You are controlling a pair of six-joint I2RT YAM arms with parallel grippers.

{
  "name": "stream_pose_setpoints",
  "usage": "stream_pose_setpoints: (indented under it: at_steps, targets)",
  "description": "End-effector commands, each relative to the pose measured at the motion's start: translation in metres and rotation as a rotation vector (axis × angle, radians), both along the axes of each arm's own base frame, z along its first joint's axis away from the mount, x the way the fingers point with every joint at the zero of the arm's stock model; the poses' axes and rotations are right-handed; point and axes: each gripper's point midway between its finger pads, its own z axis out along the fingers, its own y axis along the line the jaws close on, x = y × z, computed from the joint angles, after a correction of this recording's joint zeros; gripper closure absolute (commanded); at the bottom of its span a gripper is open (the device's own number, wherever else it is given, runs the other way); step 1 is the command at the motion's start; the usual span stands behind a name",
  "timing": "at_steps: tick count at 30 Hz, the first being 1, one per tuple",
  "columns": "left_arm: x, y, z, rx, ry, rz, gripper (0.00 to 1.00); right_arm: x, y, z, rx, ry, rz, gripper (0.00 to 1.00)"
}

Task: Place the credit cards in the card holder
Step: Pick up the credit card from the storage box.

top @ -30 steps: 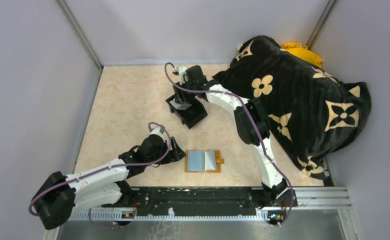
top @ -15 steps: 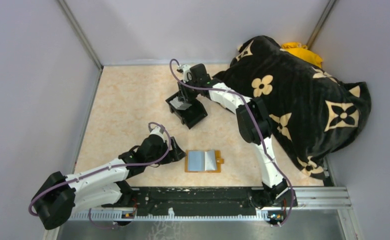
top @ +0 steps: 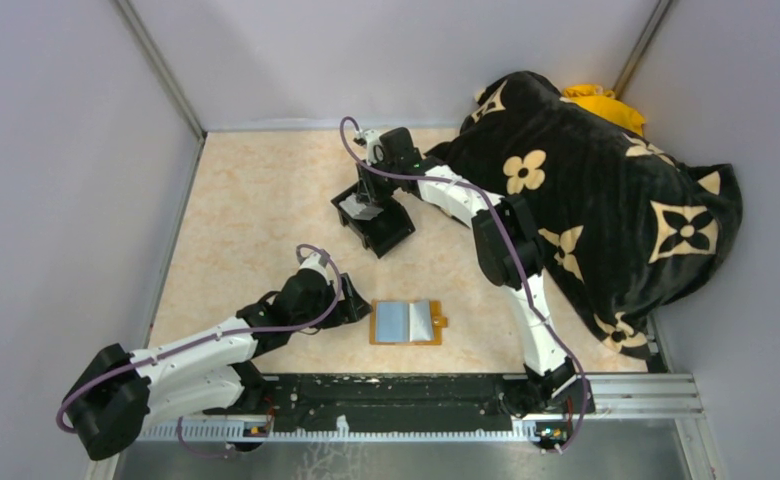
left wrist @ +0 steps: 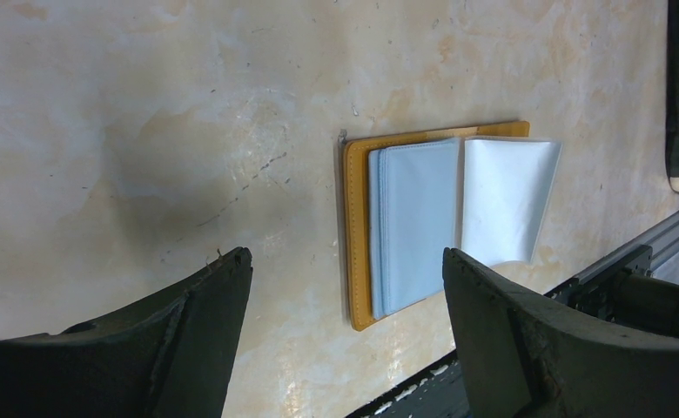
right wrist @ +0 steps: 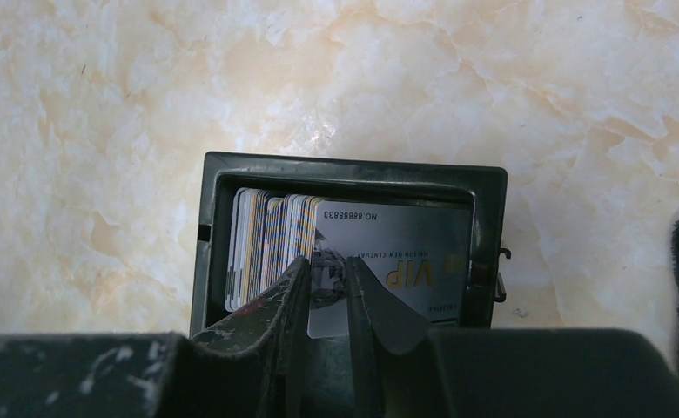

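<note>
Two arms reach low. Left gripper (left wrist: 345, 259) gapes wide at the card holder (left wrist: 414, 226). Right gripper (right wrist: 327, 270) sits nearly closed among credit cards (right wrist: 266, 235); grip unclear.

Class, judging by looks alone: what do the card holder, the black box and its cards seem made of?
Card holder: matte orange-tan leather or imitation, thick flat edge; pockets smooth, pale, likely plastic film. Box: hard black plastic, moulded rim. Cards: smooth printed plastic, probably.

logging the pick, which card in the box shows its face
The grey VIP card, face-out; the other cards stand edge-on left of it.
</note>
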Motion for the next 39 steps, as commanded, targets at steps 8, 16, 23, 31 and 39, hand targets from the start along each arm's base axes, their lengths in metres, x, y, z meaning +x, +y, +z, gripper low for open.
stream_pose_setpoints:
  at_steps: [8, 16, 23, 31, 39]
  targets:
    - [0.006, -0.008, 0.02, -0.042, -0.037, 0.001, 0.14, -0.001, 0.011, 0.051, 0.075, -0.064, 0.019, 0.82]
    - [0.006, -0.007, 0.023, -0.047, -0.044, 0.003, 0.14, -0.004, 0.012, 0.065, 0.082, -0.085, 0.018, 0.85]
    - [0.005, -0.007, 0.023, -0.05, -0.044, 0.004, 0.14, -0.004, 0.01, 0.072, 0.078, -0.097, 0.008, 0.86]
    - [0.006, -0.007, 0.025, -0.058, -0.047, 0.008, 0.14, -0.002, 0.002, 0.074, 0.035, -0.126, -0.018, 0.89]
    - [0.011, -0.008, 0.032, -0.068, -0.074, 0.019, 0.14, 0.001, -0.009, 0.073, -0.078, -0.194, -0.074, 0.98]
